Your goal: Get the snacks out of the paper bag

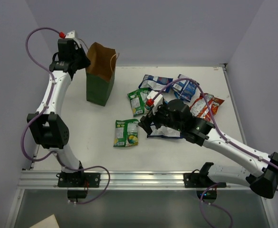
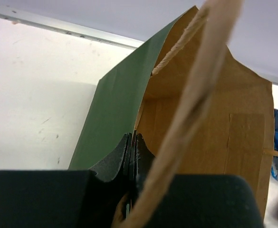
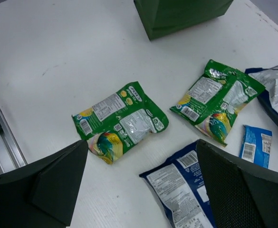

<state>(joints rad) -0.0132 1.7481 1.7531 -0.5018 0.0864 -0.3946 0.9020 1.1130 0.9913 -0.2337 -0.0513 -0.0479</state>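
Note:
The dark green paper bag (image 1: pixel 100 76) stands upright at the back left, its brown inside showing. My left gripper (image 1: pixel 83 60) is shut on its rim; in the left wrist view the pads (image 2: pixel 119 154) pinch the bag wall (image 2: pixel 115 104) beside a tan handle (image 2: pixel 196 95). Snacks lie on the table: two green packets (image 1: pixel 126 132) (image 1: pixel 139 100), blue-and-white packets (image 1: pixel 155 83) (image 1: pixel 186 88) (image 1: pixel 166 132), a red-orange chip bag (image 1: pixel 206 106) and a small blue bar (image 3: pixel 255 145). My right gripper (image 3: pixel 142 142) is open and empty, well above the table between a green packet (image 3: pixel 119 118) and a blue-and-white one (image 3: pixel 177 187).
A metal rail (image 1: pixel 129 179) runs along the table's near edge, also at the left of the right wrist view (image 3: pixel 5 137). Grey walls close in the back and both sides. A purple cable (image 1: pixel 34 42) loops off the left arm.

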